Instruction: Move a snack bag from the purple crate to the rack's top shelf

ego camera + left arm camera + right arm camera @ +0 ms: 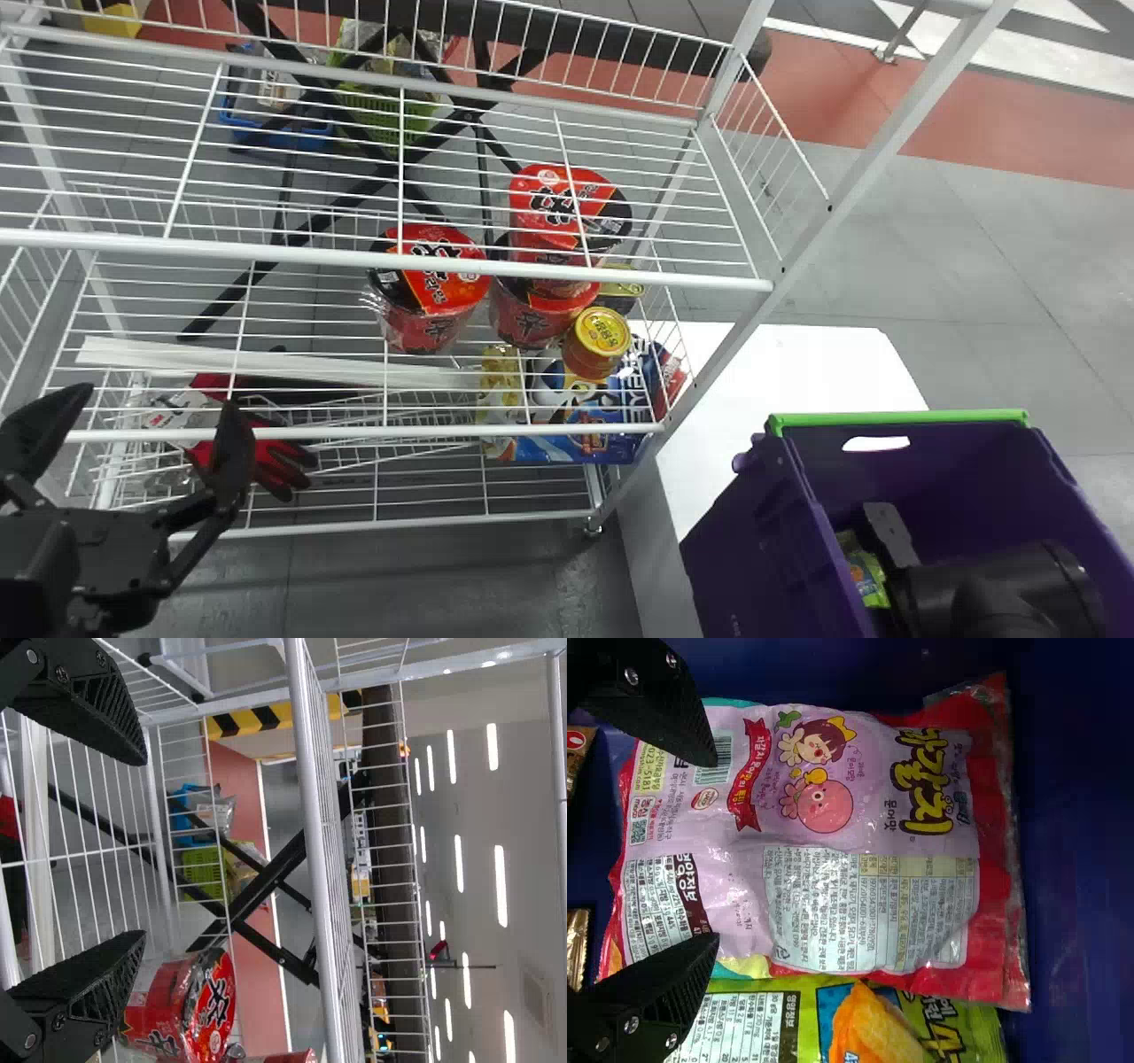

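Right gripper [974, 580] is down inside the purple crate [762, 540], which sits on the white counter [797, 363], over its near edge area. Fingers wide, nothing between them gripped; both tips reach over one end of the pink-and-red snack bag [868, 833]. Can't tell if they touch it.

That bag lies flat in the crate, overlapping the edge of a green snack bag [939, 1023]. Gold packet [578, 948] near the pink bag's end, on the gripper side.

Left gripper [158, 400] parked at the left end of the wire rack [390, 259], fingers wide, holding nothing.

Rack: red noodle cups [434, 288] are below the top shelf [726, 195], toward the right end, one stacked on another. Yellow-lidded can [602, 332] just beside them, near the blue packs [567, 443]. Red-and-black glove [275, 456] lower, toward the left end.
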Controlling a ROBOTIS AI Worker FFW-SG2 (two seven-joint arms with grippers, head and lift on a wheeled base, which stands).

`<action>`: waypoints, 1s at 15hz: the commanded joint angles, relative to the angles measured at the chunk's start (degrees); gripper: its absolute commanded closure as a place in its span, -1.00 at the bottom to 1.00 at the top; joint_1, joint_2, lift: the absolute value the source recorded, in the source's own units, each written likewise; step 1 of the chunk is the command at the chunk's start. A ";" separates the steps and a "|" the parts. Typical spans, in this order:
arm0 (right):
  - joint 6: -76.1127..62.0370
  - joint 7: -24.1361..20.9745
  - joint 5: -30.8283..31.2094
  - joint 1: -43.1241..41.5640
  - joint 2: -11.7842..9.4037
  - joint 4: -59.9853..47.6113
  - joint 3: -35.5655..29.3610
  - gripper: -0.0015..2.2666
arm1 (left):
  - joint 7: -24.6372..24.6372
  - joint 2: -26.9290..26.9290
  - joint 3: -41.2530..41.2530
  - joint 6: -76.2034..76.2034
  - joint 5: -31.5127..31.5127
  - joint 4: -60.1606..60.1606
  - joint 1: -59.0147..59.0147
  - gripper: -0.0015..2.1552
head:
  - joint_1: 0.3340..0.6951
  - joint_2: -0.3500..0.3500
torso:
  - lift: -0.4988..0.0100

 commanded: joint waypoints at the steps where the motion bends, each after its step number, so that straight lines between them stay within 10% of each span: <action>1: -0.14 0.02 0.17 0.00 0.25 0.18 0.13 -0.81 | -0.09 0.04 0.02 0.00 0.29 0.34 -0.31 -0.87 | 1.00 -1.00 | -0.83; 5: -1.90 1.25 0.61 0.00 0.16 0.53 -0.05 0.21 | -0.26 -0.22 0.02 0.00 0.38 1.74 -1.10 -0.87 | 1.00 -1.00 | -0.83; 15: -5.24 5.03 0.70 2.02 -0.10 -0.44 -2.86 0.39 | -0.17 -0.40 -0.07 0.00 0.38 2.45 -1.72 -0.87 | 1.00 -1.00 | -0.71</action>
